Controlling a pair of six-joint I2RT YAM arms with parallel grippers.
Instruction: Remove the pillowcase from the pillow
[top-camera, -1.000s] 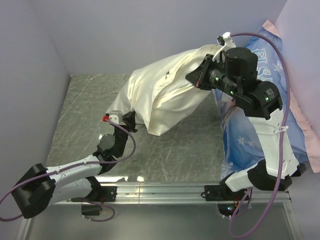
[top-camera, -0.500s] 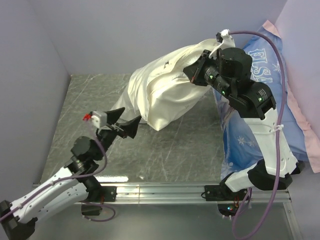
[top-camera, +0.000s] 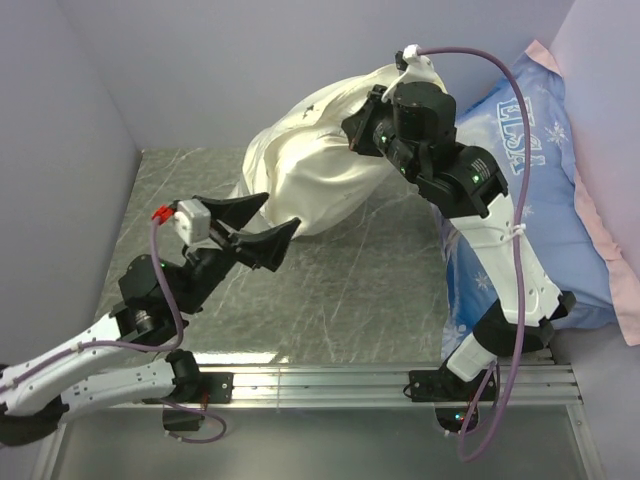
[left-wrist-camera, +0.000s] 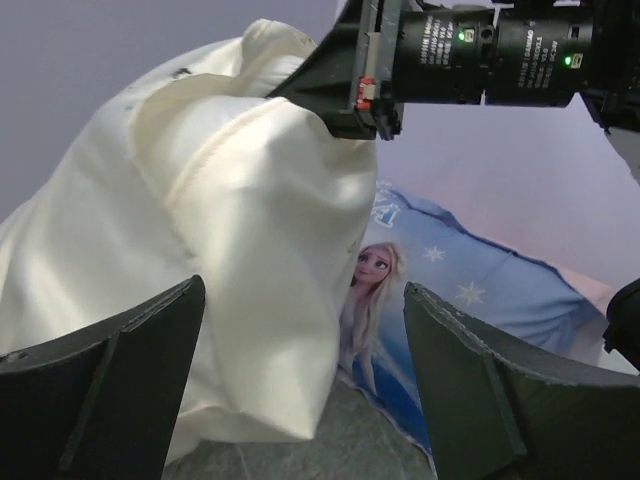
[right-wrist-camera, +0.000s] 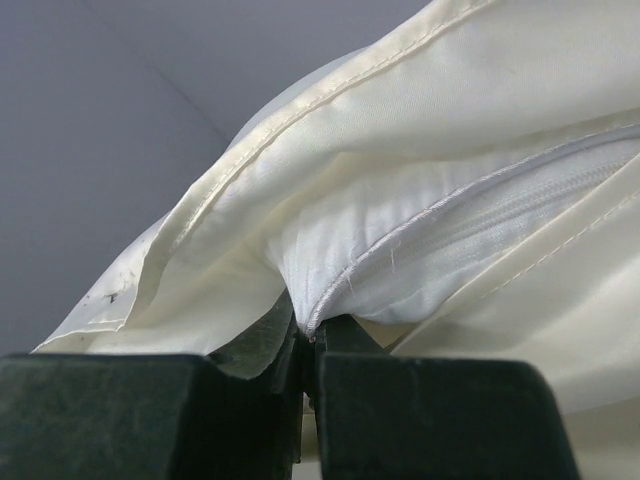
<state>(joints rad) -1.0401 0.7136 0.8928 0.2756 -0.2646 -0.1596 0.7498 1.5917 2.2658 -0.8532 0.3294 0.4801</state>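
The cream pillowcase (top-camera: 300, 165) hangs as a wrinkled bundle above the table, lifted at its upper right end. My right gripper (top-camera: 353, 135) is shut there; in the right wrist view its jaws (right-wrist-camera: 312, 335) pinch the piped seam of the white pillow (right-wrist-camera: 430, 250), with the pillowcase (right-wrist-camera: 450, 80) folded back around it. My left gripper (top-camera: 282, 210) stands wide open below and left of the bundle, holding nothing. In the left wrist view the pillowcase (left-wrist-camera: 250, 230) hangs just ahead of the open gripper (left-wrist-camera: 300, 400), its low corner well above the table.
A blue ELSA pillow (top-camera: 520, 190) leans against the right wall, with a pink cloth (top-camera: 600, 230) behind it. It also shows past the bundle (left-wrist-camera: 450, 290). The grey table (top-camera: 340, 300) is walled at the back and left.
My left gripper has opened, let go of the pillowcase's lower end and drawn back upward. My right arm has carried the bundle to the left.
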